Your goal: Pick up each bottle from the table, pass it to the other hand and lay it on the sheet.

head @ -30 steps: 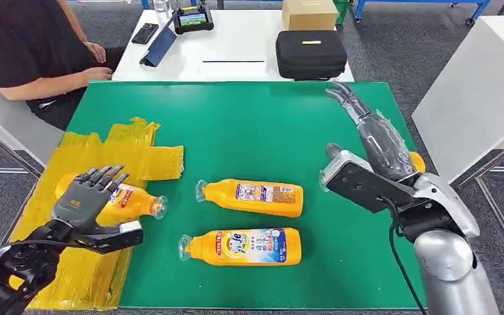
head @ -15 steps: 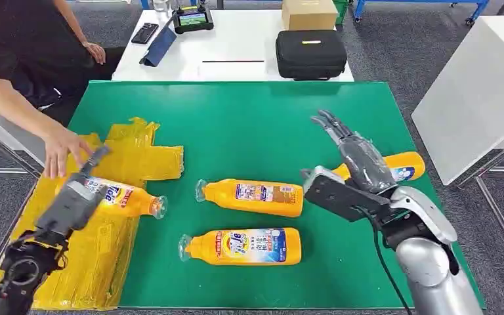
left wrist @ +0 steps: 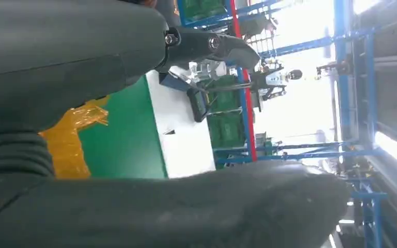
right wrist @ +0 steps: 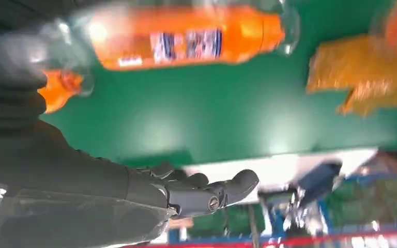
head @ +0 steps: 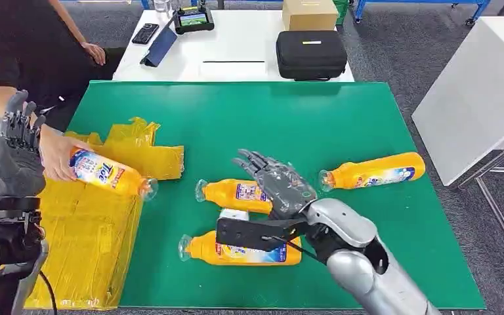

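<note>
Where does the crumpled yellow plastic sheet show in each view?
Head view: the crumpled yellow plastic sheet covers the left edge of the green table mat.
Left wrist view: a yellow patch bordering the mat.
Right wrist view: a blurred yellow shape lying on the mat.
Shared landmark: the green mat.

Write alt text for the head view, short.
Right hand hovers open over two orange bottles on a green mat; a person's hand holds another bottle over the yellow sheet, left hand raised beside it.
</note>
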Action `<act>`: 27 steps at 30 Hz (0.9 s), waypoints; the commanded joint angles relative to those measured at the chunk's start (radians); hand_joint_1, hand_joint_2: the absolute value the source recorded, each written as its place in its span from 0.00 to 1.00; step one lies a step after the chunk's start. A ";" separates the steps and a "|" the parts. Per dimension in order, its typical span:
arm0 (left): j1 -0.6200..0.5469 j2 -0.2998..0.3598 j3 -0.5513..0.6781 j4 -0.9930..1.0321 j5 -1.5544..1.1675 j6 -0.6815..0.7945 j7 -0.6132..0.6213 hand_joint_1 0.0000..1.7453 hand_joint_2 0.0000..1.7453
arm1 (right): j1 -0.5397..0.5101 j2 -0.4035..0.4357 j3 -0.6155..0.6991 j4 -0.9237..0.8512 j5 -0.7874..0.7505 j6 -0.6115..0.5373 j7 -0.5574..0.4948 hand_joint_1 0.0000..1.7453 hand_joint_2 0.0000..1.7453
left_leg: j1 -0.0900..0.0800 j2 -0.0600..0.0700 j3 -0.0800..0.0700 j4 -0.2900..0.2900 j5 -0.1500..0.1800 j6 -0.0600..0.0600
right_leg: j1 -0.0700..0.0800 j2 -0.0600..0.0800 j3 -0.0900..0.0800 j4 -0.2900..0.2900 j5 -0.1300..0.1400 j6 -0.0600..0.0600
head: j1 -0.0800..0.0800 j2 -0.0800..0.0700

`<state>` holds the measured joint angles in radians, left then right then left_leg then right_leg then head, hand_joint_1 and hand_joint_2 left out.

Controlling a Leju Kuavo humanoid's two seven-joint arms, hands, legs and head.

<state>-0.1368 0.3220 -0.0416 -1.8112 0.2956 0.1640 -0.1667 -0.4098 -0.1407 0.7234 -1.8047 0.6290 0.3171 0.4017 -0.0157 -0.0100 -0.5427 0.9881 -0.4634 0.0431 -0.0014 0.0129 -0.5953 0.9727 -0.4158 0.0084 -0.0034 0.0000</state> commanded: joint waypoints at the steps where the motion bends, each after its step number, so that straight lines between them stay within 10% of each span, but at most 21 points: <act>1: -0.047 -0.074 0.008 0.020 -0.002 0.003 0.010 0.00 0.00 | -0.070 0.018 0.129 0.184 -0.009 0.026 0.032 0.00 1.00 | 0.001 0.001 0.002 -0.001 0.000 -0.002 | 0.001 0.000 0.002 -0.001 0.000 0.000 | 0.000 0.000; 27: -0.119 -0.138 -0.006 0.048 -0.042 -0.025 0.067 0.00 0.00 | -0.031 -0.018 0.174 0.342 0.125 0.127 0.121 0.00 1.00 | 0.000 -0.002 0.003 -0.001 0.000 -0.002 | 0.001 -0.003 0.003 -0.002 -0.001 0.000 | 0.000 0.000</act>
<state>-0.1875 0.2438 -0.0412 -1.8185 0.2586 0.1453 -0.1121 -0.4390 -0.1316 0.8488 -1.5903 0.7458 0.4208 0.5154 -0.0163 -0.0100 -0.5426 0.9882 -0.4635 0.0432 -0.0015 0.0129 -0.5956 0.9725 -0.4158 0.0085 -0.0031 0.0000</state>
